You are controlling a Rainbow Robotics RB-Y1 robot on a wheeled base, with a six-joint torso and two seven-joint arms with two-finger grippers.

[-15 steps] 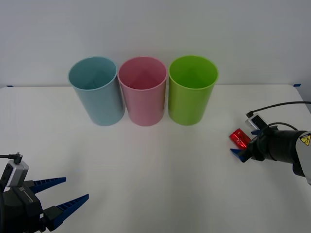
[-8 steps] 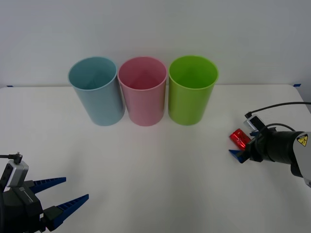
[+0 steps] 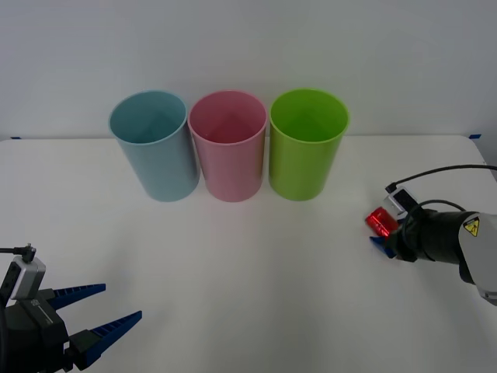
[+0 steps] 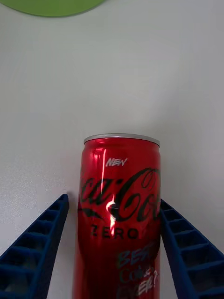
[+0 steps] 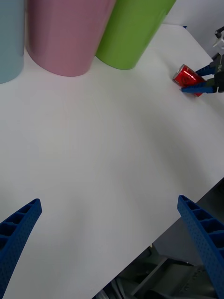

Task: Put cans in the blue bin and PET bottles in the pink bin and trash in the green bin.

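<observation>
Red can (image 3: pixel 380 221) lying on the white table (image 3: pixel 248 264), right of the green bin (image 3: pixel 307 144), between the spread blue fingers (image 4: pixel 185 243) of the right gripper (image 3: pixel 386 232), one finger touching, the other just beside. Blue bin (image 3: pixel 154 144) and pink bin (image 3: pixel 228 144) upright alongside. Left gripper (image 3: pixel 105 308) parked near-left, fingers wide

A red can (image 3: pixel 380 221) with a silver rim lies on its side at the table's right, well apart from the upright blue bin (image 3: pixel 155 146), pink bin (image 3: pixel 229 147) and green bin (image 3: pixel 307 145) standing side by side at the back.
</observation>
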